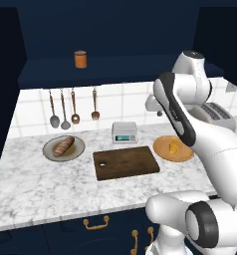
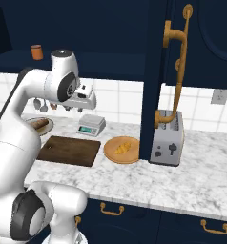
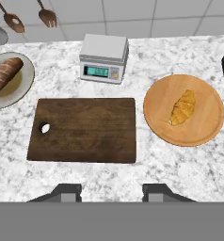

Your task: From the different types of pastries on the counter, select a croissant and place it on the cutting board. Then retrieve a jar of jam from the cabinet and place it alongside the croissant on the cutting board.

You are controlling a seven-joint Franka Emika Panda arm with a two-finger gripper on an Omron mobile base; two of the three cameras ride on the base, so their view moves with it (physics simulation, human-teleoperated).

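The croissant (image 3: pixel 183 107), small and golden-yellow, lies on a round wooden plate (image 3: pixel 156 127) to the right of the cutting board (image 3: pixel 83 129). The dark brown board lies bare on the marbled counter (image 3: pixel 147 169), its hole near the left edge. A longer brown loaf (image 3: pixel 4 75) rests on a grey plate at the far left. My gripper (image 3: pixel 111 190) hangs high above the counter, its fingers wide apart and open with nothing between them; the right base view shows the gripper (image 2: pixel 89 101) above the board's far side. The jar of jam (image 1: pixel 80 59) stands on the cabinet shelf (image 1: pixel 115 69).
A small kitchen scale (image 3: pixel 103 59) sits behind the board. Ladles and spoons (image 1: pixel 65 112) hang on the tiled wall. A toaster (image 2: pixel 168 140) stands right of the wooden plate, partly behind an open navy cabinet door (image 2: pixel 153 71) with a gold handle.
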